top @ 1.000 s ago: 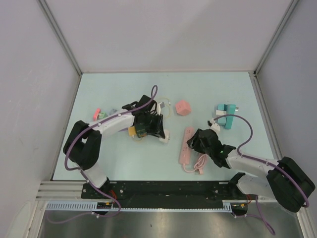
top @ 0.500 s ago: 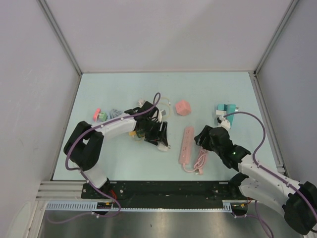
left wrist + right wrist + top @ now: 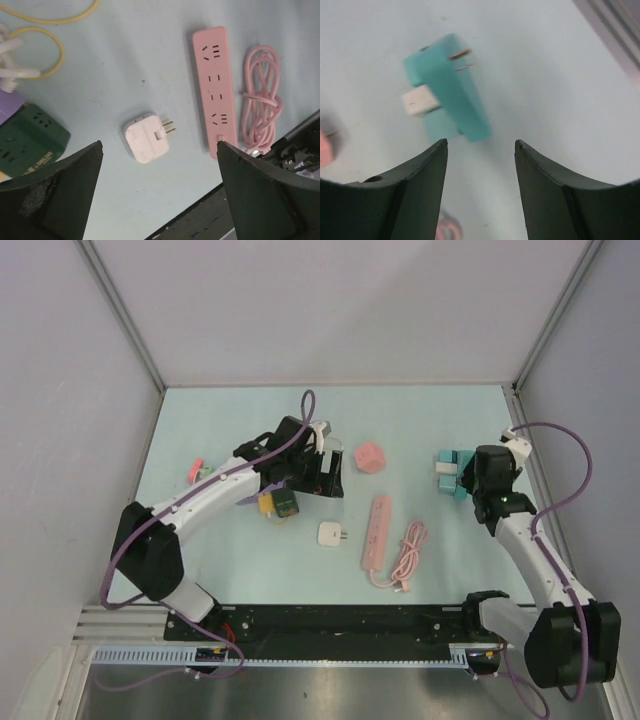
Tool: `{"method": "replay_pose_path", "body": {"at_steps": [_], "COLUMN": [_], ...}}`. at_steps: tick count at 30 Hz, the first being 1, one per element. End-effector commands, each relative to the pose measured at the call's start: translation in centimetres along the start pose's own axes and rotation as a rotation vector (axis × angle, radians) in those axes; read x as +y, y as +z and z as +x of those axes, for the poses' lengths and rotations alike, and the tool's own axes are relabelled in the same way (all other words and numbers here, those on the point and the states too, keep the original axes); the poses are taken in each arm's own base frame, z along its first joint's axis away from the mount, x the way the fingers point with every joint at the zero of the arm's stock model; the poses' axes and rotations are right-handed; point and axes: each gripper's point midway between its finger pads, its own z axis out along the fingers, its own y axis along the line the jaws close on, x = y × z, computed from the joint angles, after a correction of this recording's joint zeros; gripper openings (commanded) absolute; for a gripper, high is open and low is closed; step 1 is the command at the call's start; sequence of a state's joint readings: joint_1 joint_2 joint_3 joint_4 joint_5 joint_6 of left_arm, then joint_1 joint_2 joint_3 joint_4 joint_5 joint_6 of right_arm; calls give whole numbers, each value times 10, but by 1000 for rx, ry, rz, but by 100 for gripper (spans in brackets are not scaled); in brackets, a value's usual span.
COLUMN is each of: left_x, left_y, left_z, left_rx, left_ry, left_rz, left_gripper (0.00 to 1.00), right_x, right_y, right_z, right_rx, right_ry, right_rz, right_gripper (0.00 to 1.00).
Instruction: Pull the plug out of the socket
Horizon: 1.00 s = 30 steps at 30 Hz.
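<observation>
A pale mint table (image 3: 250,420) filled the middle of the enclosure. Plain grey-lavender panels closed it in: a far wall (image 3: 340,310), a left wall (image 3: 60,440) and a right wall (image 3: 600,390), joined at the far corners by slanting aluminium posts (image 3: 120,315). Along the near edge ran a black rail (image 3: 340,620), then a white slotted cable duct (image 3: 300,658), then a brushed metal sheet (image 3: 350,695). The light was even and soft, with faint shadows.
</observation>
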<state>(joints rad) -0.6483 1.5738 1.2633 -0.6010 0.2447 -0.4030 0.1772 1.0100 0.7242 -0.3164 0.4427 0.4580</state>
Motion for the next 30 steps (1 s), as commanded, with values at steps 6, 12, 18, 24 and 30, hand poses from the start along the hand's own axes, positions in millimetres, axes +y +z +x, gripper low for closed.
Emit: {"method": "replay_pose_path", "body": {"at_steps": [6, 12, 18, 24, 30], "left_x": [14, 16, 15, 18, 19], "left_y": [-28, -25, -23, -22, -22], "left_z": [-14, -10, -9, -8, -8], "left_rx": [-142, -115, -115, -108, -108], "left_ry": [88, 83, 81, 77, 77], "left_rz": [-89, -96, -87, -99, -102], "left_gripper": [100, 100, 100, 100, 100], "right_x": [-17, -5, -1, 0, -1], "right_y": [47, 63, 76, 95, 108], "right_z": [-17, -18, -22, -14, 2], "right_rx": [68, 77, 63, 103, 156], "right_ry": [-49, -58, -67, -70, -74], "right_rz": [-82, -147, -154, -136, -131], "right_gripper": [60, 59, 60, 59, 56]}}
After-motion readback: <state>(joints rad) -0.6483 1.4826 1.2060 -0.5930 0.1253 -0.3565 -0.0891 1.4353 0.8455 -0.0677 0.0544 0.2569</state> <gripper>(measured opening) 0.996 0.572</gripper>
